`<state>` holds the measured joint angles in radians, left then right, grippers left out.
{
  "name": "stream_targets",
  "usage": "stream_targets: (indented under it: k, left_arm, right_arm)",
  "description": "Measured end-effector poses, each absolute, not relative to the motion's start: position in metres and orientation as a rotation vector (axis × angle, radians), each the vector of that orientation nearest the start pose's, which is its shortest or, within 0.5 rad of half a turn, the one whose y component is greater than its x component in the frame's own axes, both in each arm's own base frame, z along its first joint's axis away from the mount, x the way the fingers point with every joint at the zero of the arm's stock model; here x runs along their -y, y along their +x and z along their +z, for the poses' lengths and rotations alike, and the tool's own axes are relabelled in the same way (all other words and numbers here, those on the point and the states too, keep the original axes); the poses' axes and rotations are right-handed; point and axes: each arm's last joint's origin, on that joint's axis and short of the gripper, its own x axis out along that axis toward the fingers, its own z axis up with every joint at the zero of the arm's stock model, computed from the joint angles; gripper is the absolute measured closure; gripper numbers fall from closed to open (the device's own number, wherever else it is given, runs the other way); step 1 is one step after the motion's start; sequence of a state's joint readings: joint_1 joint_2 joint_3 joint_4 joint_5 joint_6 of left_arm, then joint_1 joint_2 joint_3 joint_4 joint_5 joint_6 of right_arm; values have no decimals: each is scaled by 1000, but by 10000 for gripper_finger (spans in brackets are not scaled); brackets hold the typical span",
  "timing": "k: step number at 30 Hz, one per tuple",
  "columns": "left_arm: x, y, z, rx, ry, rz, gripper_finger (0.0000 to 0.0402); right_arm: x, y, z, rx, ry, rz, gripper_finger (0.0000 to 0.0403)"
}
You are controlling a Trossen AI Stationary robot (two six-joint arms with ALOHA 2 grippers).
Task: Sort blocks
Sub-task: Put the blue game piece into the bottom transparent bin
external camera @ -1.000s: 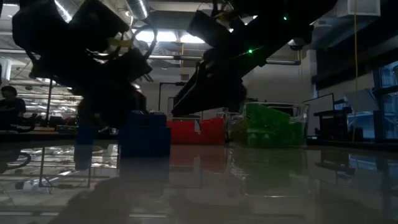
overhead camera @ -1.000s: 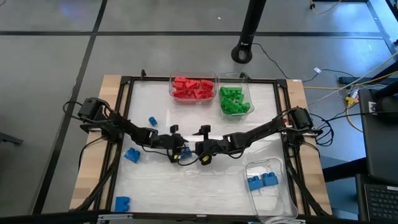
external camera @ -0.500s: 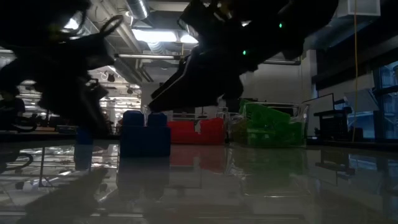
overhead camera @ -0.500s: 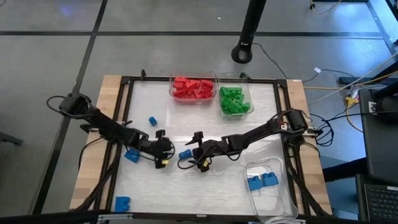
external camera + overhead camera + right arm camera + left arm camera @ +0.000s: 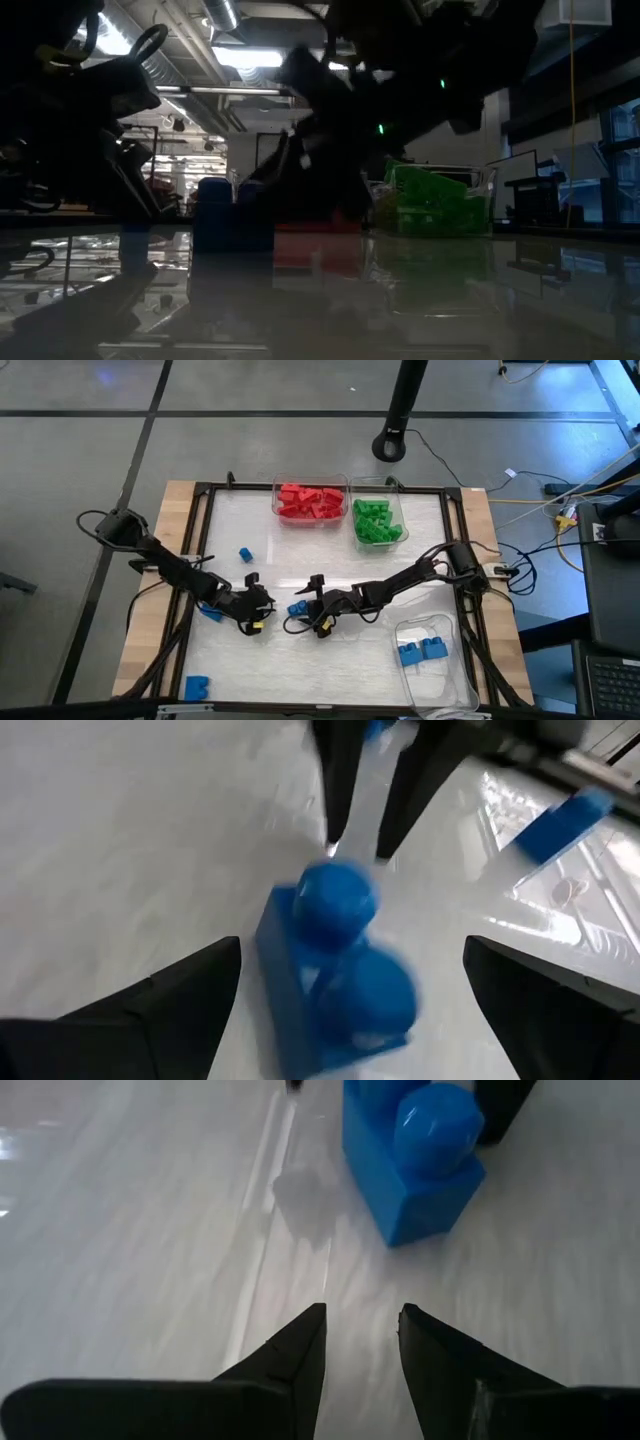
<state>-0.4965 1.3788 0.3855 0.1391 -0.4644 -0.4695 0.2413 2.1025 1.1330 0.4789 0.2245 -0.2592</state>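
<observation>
Right gripper (image 5: 300, 617) low over the white tabletop (image 5: 330, 560), dark jointed arm stretched in from the table's right edge toward the middle, fingers (image 5: 150, 1010) spread as wide as they go. Between those tips, free on the surface and not yet touched: a small blue two-stud plastic brick (image 5: 335, 970) (blurred in the right wrist view, studs up, seen at (image 5: 297, 607) from above).

Just across that brick, facing it: left gripper (image 5: 258, 615), its arm reaching in from the left edge, bent low. Fingers (image 5: 290, 1360) parted only a narrow gap, bare table between them, nothing clasped. Same blue brick lying ahead of these tips, a little off to one side, apart from them.

Behind the left gripper, partly under the left arm: another blue brick (image 5: 208, 610). Farther out from both grippers: a small blue brick (image 5: 245, 554) toward the far side, one more (image 5: 196, 685) by the near left corner.

Well beyond the grippers at the far edge: clear plastic bin (image 5: 282, 515) of red bricks (image 5: 310, 502), beside it a clear bin (image 5: 400, 510) of green bricks (image 5: 376, 522). Toward the right arm's near side: clear bin (image 5: 450, 670) with two blue bricks (image 5: 421, 650).

Low view mostly dark silhouettes; grippers hard to make out there.
</observation>
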Motion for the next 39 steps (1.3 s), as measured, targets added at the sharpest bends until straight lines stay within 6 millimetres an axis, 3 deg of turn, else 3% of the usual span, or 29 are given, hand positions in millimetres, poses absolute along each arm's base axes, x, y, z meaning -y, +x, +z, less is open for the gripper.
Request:
stream_targets:
  k: [8, 22, 27, 32, 39]
  left_arm:
    - [92, 197, 121, -715, -44, 131, 285]
    - [92, 197, 121, -718, -35, 129, 285]
    - [92, 197, 121, -718, -35, 129, 285]
    - [92, 197, 121, -719, -35, 130, 285]
    - [92, 196, 121, -719, -35, 129, 285]
  right_arm:
    - [-97, 417, 96, -500, -368, 101, 40]
    - [-94, 419, 93, -489, -414, 111, 261]
    - [-95, 419, 93, -487, -444, 122, 268]
    - [-100, 413, 106, -521, -458, 149, 266]
    - [-118, 389, 157, -587, -480, 144, 265]
